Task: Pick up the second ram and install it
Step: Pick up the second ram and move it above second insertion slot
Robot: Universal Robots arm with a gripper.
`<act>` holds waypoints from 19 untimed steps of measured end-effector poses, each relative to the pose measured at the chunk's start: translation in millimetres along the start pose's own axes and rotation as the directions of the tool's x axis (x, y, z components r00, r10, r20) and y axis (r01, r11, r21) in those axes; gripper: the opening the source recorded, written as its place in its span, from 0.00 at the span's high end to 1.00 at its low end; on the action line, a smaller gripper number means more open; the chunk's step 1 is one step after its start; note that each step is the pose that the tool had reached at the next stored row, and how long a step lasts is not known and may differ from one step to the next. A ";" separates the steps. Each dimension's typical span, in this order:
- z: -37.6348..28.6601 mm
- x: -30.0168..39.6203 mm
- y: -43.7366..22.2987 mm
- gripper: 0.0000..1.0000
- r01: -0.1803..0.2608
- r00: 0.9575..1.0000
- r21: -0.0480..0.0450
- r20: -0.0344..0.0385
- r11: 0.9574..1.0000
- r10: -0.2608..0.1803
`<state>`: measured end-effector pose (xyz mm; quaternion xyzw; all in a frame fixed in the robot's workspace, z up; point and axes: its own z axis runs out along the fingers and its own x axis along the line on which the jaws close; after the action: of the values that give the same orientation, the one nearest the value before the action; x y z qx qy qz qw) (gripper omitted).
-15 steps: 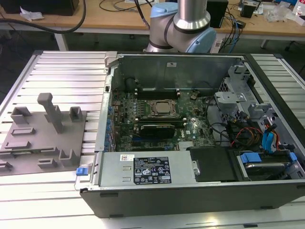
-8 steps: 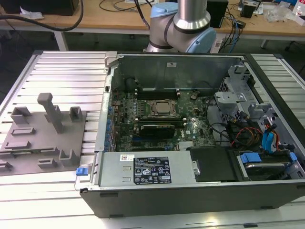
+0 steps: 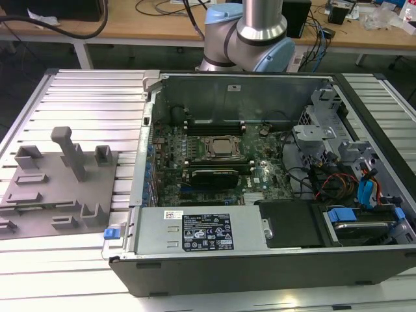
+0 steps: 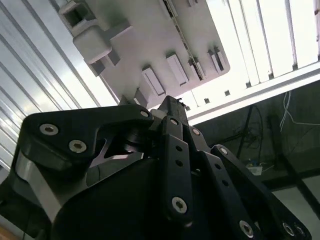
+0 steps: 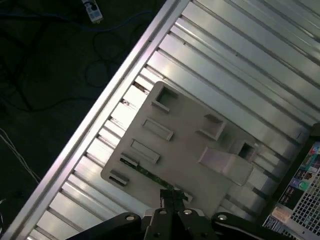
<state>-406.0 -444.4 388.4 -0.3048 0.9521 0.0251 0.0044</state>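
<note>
- Second ram: we log it lying along one edge of the grey fixture plate on the bench.
- Handling: we judge it light, stiff and fragile, best pinched across its flat faces.
- Tool: pressed together, well apart from the ram.

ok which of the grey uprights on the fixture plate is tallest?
The T-capped post near the middle of the plate. In the exterior view it stands well above the short hollow blocks around it.
</note>
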 end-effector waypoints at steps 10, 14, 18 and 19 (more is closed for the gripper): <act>0.0 0.0 0.0 0.89 0.151 0.988 -0.004 -0.007 0.988 -0.151; 0.0 0.0 0.0 0.89 0.219 0.976 -0.006 -0.009 0.976 -0.219; 0.0 0.0 0.0 0.89 0.275 0.961 -0.008 -0.012 0.961 -0.275; 0.0 0.0 0.0 0.89 0.285 0.959 -0.009 -0.012 0.959 -0.285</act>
<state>-406.0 -444.4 388.4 -0.4388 0.8982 0.0254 0.0008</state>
